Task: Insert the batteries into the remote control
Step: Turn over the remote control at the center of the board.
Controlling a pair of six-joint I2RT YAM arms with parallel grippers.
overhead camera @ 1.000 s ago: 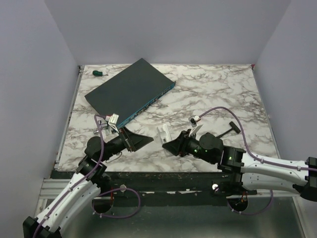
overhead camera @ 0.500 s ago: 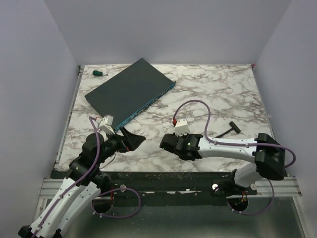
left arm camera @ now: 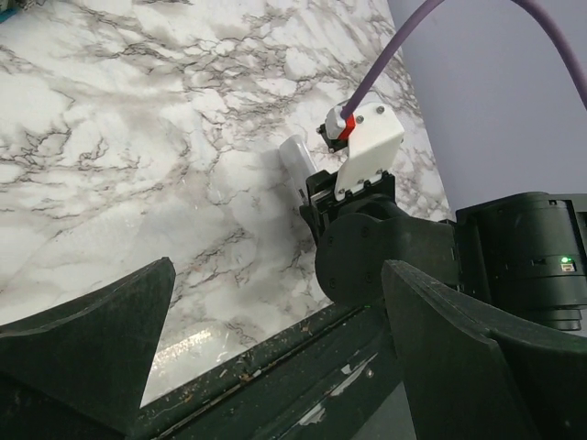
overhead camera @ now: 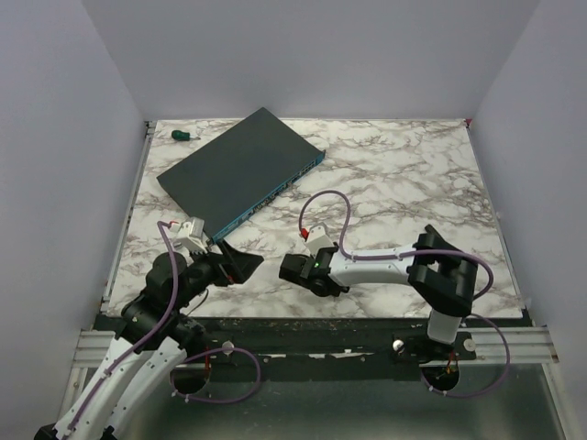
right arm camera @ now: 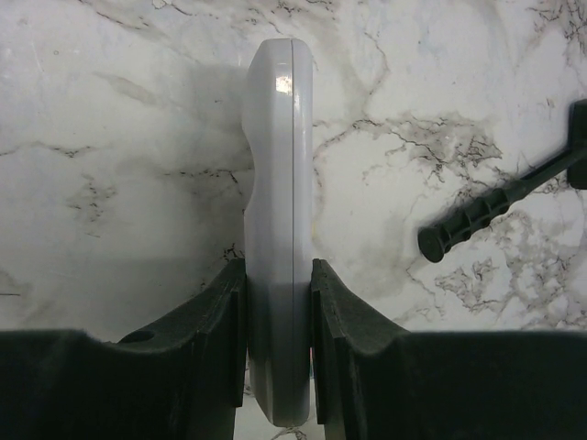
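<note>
The remote control (right arm camera: 278,183), slim and white, is seen edge-on in the right wrist view. My right gripper (right arm camera: 278,275) is shut on its lower part, one finger pressed to each flat side, just above the marble table. In the left wrist view the remote's white end (left arm camera: 295,158) sticks out beyond the right gripper. From above, that gripper (overhead camera: 295,269) sits low near the table's front edge and covers the remote. My left gripper (overhead camera: 240,261) is open and holds nothing, a short way to the left and facing the right one. No batteries are in view.
A big dark flat box with a blue edge (overhead camera: 240,170) lies at the back left. A green-handled screwdriver (overhead camera: 183,136) lies in the far left corner. A black T-shaped tool (right arm camera: 495,206) lies right of the remote. The table's front edge (left arm camera: 238,353) is close below both grippers.
My right arm has folded and come down close to the table, carrying the remote with it. My left gripper has drawn back a little and stays open.
</note>
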